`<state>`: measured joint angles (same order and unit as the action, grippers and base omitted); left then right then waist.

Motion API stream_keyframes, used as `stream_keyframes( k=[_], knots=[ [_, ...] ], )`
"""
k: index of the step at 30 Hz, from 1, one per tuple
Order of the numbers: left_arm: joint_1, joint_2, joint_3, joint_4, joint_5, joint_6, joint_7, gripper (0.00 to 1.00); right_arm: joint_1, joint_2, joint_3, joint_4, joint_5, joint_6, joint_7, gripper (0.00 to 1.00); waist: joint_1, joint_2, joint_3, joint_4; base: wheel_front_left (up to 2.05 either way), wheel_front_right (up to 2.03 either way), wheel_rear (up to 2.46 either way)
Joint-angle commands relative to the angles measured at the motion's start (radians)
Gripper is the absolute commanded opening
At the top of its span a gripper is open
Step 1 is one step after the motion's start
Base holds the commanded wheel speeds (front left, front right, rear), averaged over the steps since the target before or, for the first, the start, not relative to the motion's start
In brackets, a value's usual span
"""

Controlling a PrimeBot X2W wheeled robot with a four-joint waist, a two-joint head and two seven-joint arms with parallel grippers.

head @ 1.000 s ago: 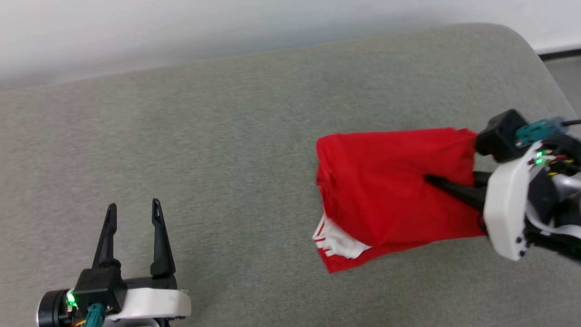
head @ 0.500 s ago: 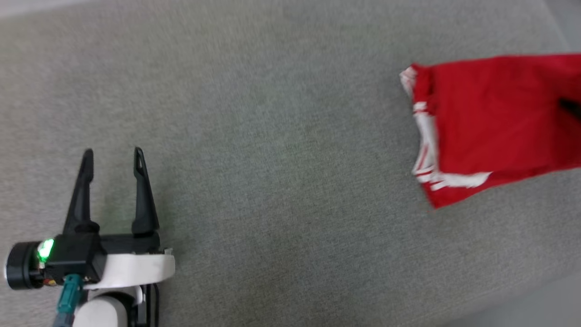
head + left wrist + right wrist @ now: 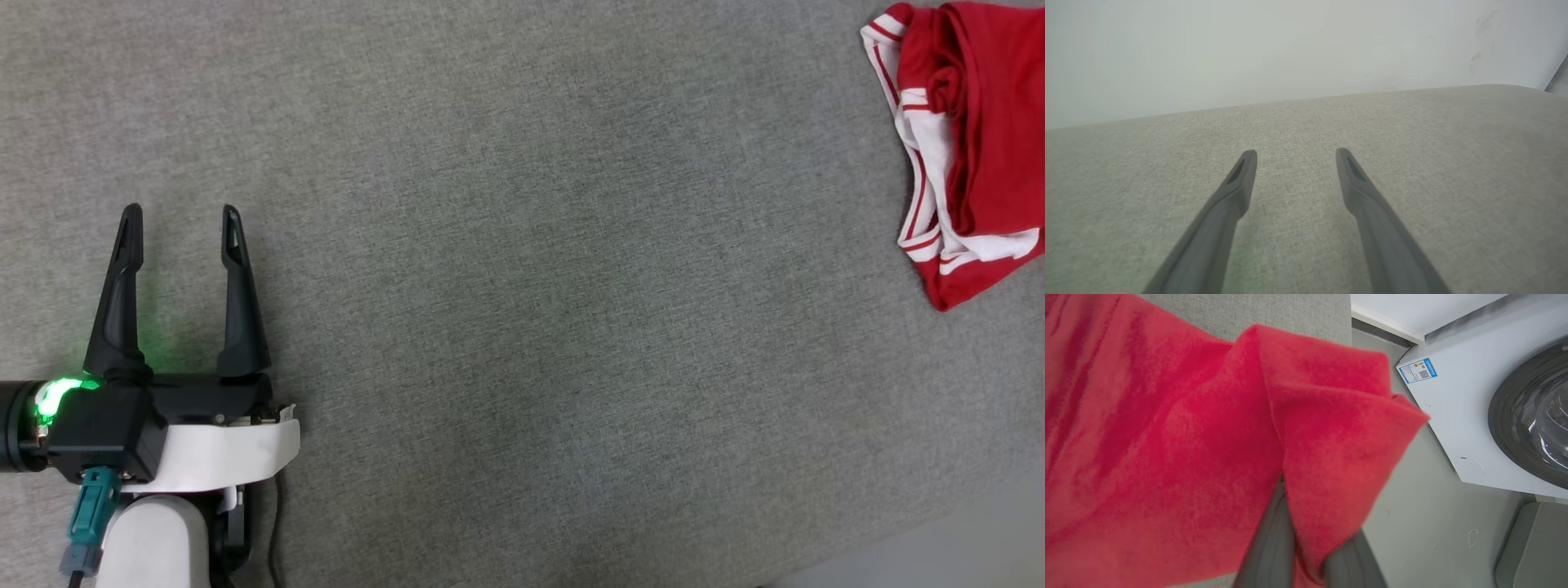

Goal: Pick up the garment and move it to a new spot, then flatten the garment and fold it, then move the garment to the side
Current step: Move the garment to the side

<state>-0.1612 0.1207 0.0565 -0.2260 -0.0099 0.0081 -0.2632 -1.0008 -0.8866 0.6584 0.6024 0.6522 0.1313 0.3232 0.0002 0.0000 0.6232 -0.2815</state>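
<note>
Nearest in the head view, at about 8 o'clock, the left hand (image 3: pixel 181 211) sits low over the grey woven-fabric bench (image 3: pixel 522 327), its two long dark fingers (image 3: pixel 118 310) spread wide and pointing toward 12 o'clock with nothing between them; a green light glows on its black wrist block. The left wrist view shows the same left hand (image 3: pixel 1296 152) with its fingers parted over bare grey cloth, the bench's far edge beyond them and a plain white wall (image 3: pixel 1290 49) behind that. Farther out in the head view, at about 2 o'clock and cut by the frame edge, lies the red jersey-style T-shirt with a white sleeve and red-and-white striped trim (image 3: pixel 988 147), bunched and folded over itself on the bench, well apart from the left hand. In the right wrist view the right hand (image 3: pixel 1306 551) is pressed together, its dark fingers (image 3: pixel 1271 543) pinching a fold of the T-shirt's red cloth (image 3: pixel 1167 449), which drapes away toward 10 o'clock over the grey bench. Past the cloth, from 3 to 5 o'clock, runs a pale grey floor (image 3: pixel 1412 514), and at 2 o'clock stands a white front-loading washing machine (image 3: pixel 1453 416) with a dark round door (image 3: pixel 1531 424) and a small blue-edged label (image 3: pixel 1417 370).
</note>
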Motion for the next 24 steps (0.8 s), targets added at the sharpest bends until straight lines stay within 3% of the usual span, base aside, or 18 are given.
stream_keyframes(
  k=[1, 2, 3, 9, 15, 20, 24],
  knots=[
    [-0.011, 0.005, 0.003, 0.007, 0.005, -0.003, -0.002, 1.0, -0.017, 0.015, -0.017, 0.024, 0.0, -0.001, -0.011, 0.0, -0.0002, 0.0, -0.005, 0.003, 0.0, 0.0, 0.0],
    [-0.012, 0.003, 0.002, 0.01, 0.004, -0.003, -0.002, 1.0, -0.014, 0.025, -0.021, 0.041, -0.007, -0.001, -0.013, 0.25, -0.0002, 0.0, -0.011, 0.006, 0.0, 0.0, 0.0],
    [-0.01, 0.002, 0.001, 0.012, 0.002, -0.002, -0.002, 1.0, -0.015, 0.032, -0.028, 0.06, -0.017, -0.001, -0.012, 1.0, -0.0002, 0.0, -0.021, 0.008, 0.0, 0.0, 0.0],
    [0.025, -0.021, -0.003, 0.027, -0.01, 0.01, -0.002, 1.0, -0.028, 0.064, -0.087, 0.126, -0.121, -0.001, -0.097, 1.0, -0.0002, 0.0, -0.11, 0.027, 0.0, 0.0, 0.0],
    [0.082, -0.044, -0.018, 0.053, -0.019, 0.018, -0.002, 1.0, -0.01, 0.121, -0.255, 0.16, -0.249, -0.001, -0.339, 1.0, -0.0002, 0.0, -0.225, 0.065, 0.0, 0.0, 0.0],
    [0.136, -0.056, -0.021, 0.065, -0.028, 0.029, -0.002, 1.0, 0.054, 0.235, -0.399, 0.123, -0.379, -0.001, -0.531, 1.0, -0.0002, 0.0, -0.305, 0.094, 0.0, 0.0, 0.0],
    [0.173, -0.063, -0.026, 0.077, -0.039, 0.038, -0.002, 1.0, 0.153, 0.341, -0.502, 0.002, -0.465, -0.001, -0.582, 1.0, -0.0002, 0.0, -0.367, 0.126, 0.0, 0.0, 0.0]
  ],
)
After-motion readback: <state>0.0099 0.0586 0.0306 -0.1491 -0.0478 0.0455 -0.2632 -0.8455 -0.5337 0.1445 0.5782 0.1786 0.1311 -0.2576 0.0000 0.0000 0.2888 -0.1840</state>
